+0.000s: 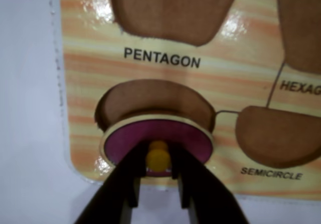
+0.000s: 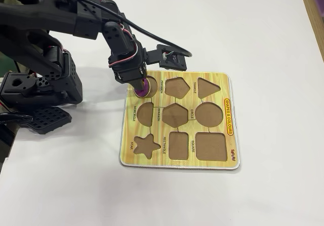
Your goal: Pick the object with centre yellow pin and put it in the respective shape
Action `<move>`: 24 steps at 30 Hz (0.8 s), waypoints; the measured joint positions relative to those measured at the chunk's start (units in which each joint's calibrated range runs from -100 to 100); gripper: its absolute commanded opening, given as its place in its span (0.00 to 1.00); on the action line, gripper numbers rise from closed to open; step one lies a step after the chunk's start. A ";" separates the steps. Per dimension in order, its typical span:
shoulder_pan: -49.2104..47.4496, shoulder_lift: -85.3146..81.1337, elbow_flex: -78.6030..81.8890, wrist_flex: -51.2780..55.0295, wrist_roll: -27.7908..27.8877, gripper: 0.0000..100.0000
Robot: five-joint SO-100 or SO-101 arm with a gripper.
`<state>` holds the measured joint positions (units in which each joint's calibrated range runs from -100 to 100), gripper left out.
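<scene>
In the wrist view the purple oval piece (image 1: 188, 137) with its pale rim sits over the near edge of the brown oval cutout (image 1: 150, 101), the respective shape, in the yellow puzzle board (image 1: 225, 78). It covers the cutout's near part and overlaps the board's rim. My gripper (image 1: 159, 157) is shut on the piece's yellow knob (image 1: 158, 158), one black finger on each side. In the fixed view the gripper (image 2: 140, 87) points down at the board's far left corner, with the purple piece (image 2: 145, 91) under it at the left edge of the oval cutout (image 2: 152, 85).
Empty brown cutouts surround the spot: pentagon (image 1: 175, 8), semicircle (image 1: 281, 136) and hexagon (image 1: 306, 23). The board (image 2: 223, 157) lies on a white table, and its corner is close to the piece. The black arm base (image 2: 40, 89) stands left of the board.
</scene>
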<state>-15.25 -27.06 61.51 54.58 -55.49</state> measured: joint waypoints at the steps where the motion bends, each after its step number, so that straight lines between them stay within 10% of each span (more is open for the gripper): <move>1: 0.00 0.17 0.00 0.00 0.00 0.05; 24: 0.09 0.86 -0.99 -1.54 0.00 0.05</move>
<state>-15.15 -26.20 60.52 53.04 -55.49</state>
